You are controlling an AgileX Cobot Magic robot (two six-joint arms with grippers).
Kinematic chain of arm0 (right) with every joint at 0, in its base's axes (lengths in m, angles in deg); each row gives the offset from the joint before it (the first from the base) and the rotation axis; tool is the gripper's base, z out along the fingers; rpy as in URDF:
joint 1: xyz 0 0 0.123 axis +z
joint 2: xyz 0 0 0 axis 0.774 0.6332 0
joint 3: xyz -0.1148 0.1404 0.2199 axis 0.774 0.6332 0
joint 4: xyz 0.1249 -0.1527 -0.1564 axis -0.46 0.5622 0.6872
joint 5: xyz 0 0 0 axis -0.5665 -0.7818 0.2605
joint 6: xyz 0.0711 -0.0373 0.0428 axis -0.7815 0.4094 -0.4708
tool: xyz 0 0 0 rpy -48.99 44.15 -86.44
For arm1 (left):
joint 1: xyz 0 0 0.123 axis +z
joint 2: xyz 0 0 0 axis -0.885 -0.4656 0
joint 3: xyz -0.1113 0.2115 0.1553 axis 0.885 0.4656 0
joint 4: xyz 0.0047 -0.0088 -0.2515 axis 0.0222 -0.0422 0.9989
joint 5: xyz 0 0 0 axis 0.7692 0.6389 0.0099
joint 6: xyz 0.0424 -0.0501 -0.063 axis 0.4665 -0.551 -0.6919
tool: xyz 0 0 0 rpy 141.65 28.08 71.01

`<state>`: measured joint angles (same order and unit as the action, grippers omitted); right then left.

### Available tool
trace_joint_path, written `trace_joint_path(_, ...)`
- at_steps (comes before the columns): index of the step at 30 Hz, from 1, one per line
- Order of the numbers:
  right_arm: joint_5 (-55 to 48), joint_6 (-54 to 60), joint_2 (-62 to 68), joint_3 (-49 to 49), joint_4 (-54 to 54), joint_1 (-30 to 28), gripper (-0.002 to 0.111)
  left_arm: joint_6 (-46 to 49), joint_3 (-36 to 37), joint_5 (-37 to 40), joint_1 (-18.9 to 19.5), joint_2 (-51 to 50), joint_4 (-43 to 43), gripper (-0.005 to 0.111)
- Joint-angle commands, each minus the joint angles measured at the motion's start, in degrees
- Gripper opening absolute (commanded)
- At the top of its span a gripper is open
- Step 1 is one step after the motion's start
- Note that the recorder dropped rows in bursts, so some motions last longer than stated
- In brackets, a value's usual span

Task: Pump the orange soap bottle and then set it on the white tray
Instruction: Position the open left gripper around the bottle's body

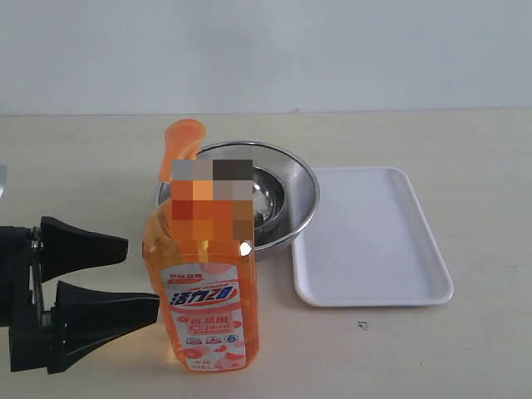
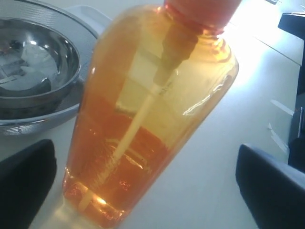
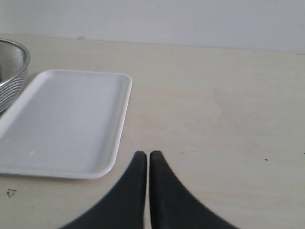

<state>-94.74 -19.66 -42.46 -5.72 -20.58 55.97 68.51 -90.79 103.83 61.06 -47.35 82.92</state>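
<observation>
The orange soap bottle (image 1: 204, 283) stands upright near the table's front edge, its orange pump head (image 1: 183, 143) pointing left. My left gripper (image 1: 140, 276) is open at the bottle's left side, black fingers (image 1: 83, 247) spread wide. In the left wrist view the bottle (image 2: 143, 119) stands between the fingers (image 2: 274, 186) of the left gripper (image 2: 145, 157), with a gap on each side. The white tray (image 1: 370, 237) lies empty to the right. My right gripper (image 3: 148, 155) is shut on nothing, low over the table beside the tray (image 3: 62, 119); the exterior view does not show it.
Nested steel bowls (image 1: 278, 195) sit directly behind the bottle, touching the tray's left edge; they also show in the left wrist view as the bowls (image 2: 33, 71). A small dark mark (image 1: 362, 325) lies on the table in front of the tray.
</observation>
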Motion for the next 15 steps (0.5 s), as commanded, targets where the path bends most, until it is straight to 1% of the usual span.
trace_joint_path(1,0.21,0.17,-0.23,0.01,0.01,-0.11,0.000,-0.50,0.35,0.29,-0.01,-0.10,2.39,0.095)
trace_joint_path(7,0.21,0.17,-0.23,0.01,0.01,-0.11,0.000,-0.05,0.35,-0.09,-0.01,-0.10,3.02,0.095)
trace_joint_path(10,0.21,0.17,-0.23,0.01,0.01,-0.11,0.000,-0.05,0.35,0.89,-0.01,-0.10,3.00,0.095)
trace_joint_path(13,0.21,0.17,-0.23,0.01,0.01,-0.11,0.000,5.17,0.35,4.82,-0.01,-0.10,2.49,0.095)
trace_joint_path(15,0.21,0.17,-0.23,0.01,0.01,-0.11,0.000,5.25,0.23,6.34,-0.01,-0.10,1.60,0.095)
